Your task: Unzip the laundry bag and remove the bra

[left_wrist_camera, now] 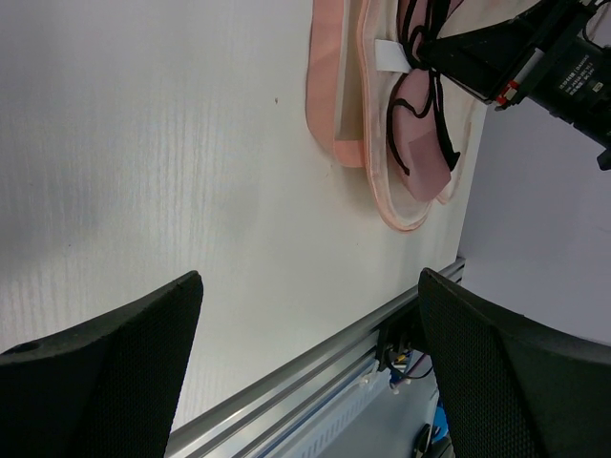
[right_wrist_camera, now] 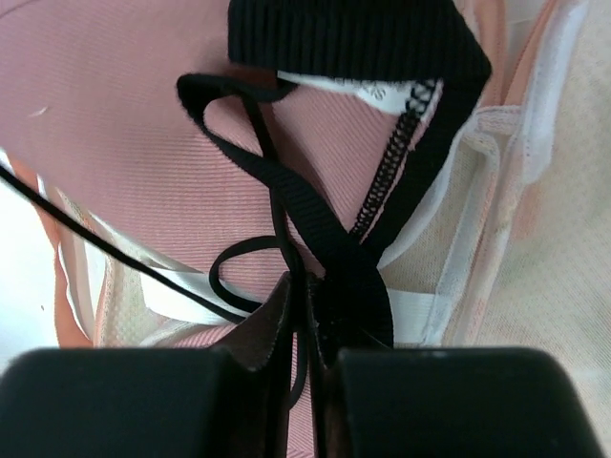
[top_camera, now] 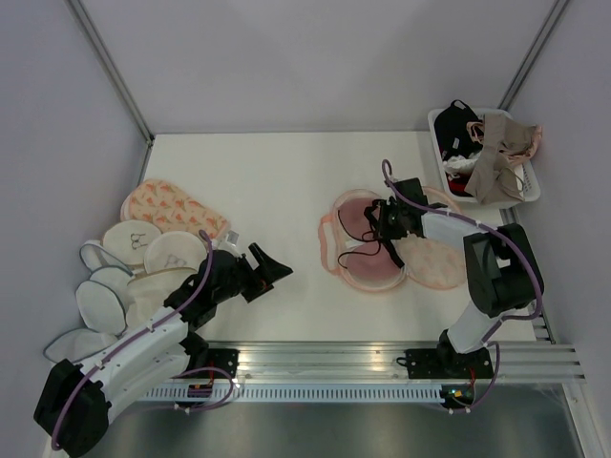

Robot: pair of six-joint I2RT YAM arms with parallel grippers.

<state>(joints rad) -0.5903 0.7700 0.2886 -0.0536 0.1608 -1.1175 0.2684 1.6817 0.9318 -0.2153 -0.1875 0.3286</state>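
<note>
The peach, carrot-printed oval fabric laundry bag (top_camera: 437, 265) lies open on the white table (top_camera: 267, 181). Inside it rests the pink bra with black straps (right_wrist_camera: 325, 143), directly under the right gripper (right_wrist_camera: 307, 329), whose fingers are pinching the straps. The left gripper (top_camera: 272, 270) is spread wide, well apart from the bag.

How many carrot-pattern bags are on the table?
2. The left carrot bag lies beside the white pouches; the open carrot bag is in the middle. Others may be hidden.
</note>
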